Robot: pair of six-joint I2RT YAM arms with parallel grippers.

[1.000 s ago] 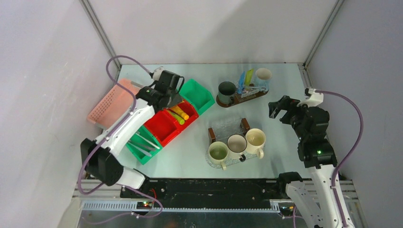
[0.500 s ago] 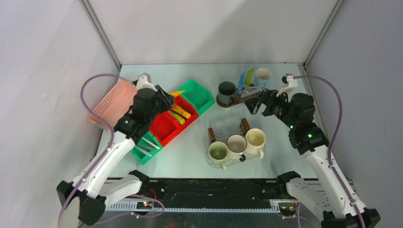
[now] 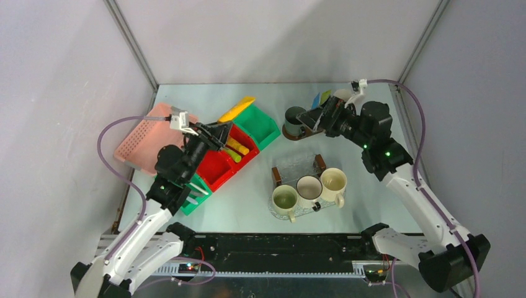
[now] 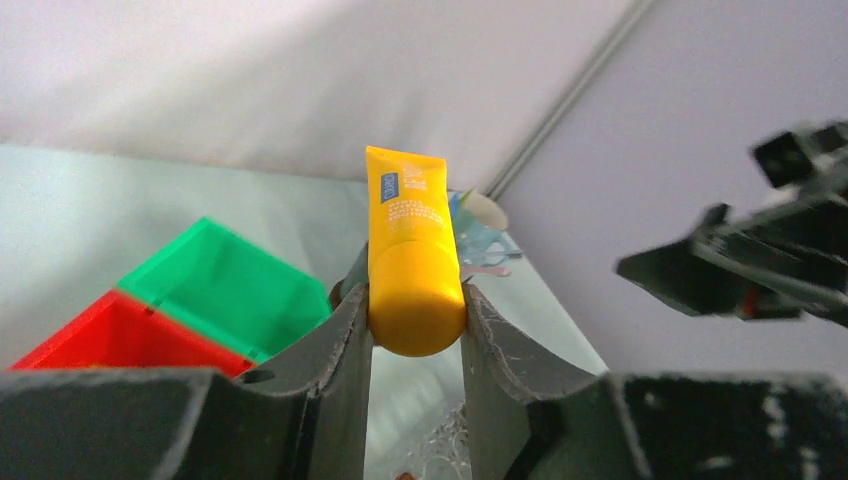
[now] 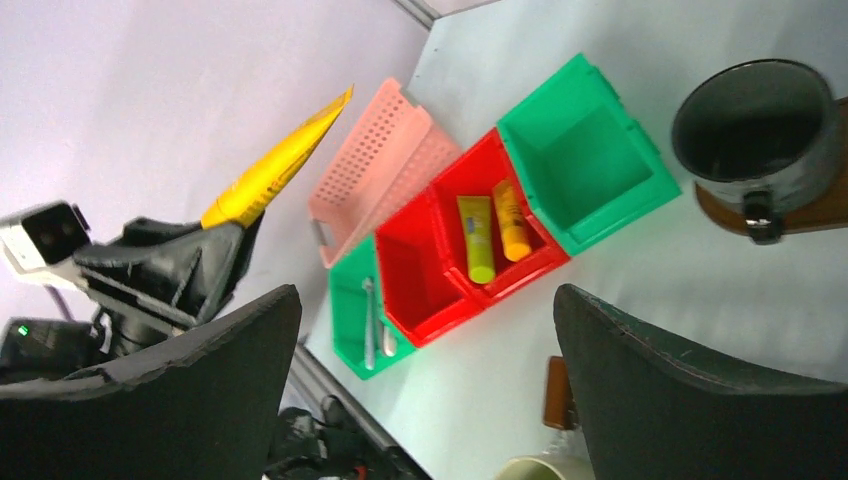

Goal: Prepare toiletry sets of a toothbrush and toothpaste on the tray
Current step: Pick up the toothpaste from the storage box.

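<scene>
My left gripper (image 3: 221, 129) (image 4: 415, 312) is shut on a yellow toothpaste tube (image 3: 236, 109) (image 4: 411, 250) (image 5: 276, 164), held in the air above the red bin (image 3: 218, 161), its flat end pointing up. Two more tubes, yellow-green (image 5: 478, 240) and orange (image 5: 511, 220), lie in that bin. Pale toothbrushes (image 5: 370, 322) rest in the near green bin (image 3: 189, 191). My right gripper (image 3: 312, 118) (image 5: 425, 298) hangs open and empty by the dark mug (image 3: 296, 117) (image 5: 752, 125) on the back tray (image 3: 291, 133).
Three pale mugs (image 3: 308, 187) stand on the near clear tray (image 3: 296, 164). Blue and green tubes (image 3: 320, 99) stick up behind my right arm. An empty green bin (image 3: 259, 124) and a pink basket (image 3: 144, 138) flank the red bin.
The left gripper rose from the red bin with the yellow tube and tilted it upward. The right arm swung left and back, over the back tray.
</scene>
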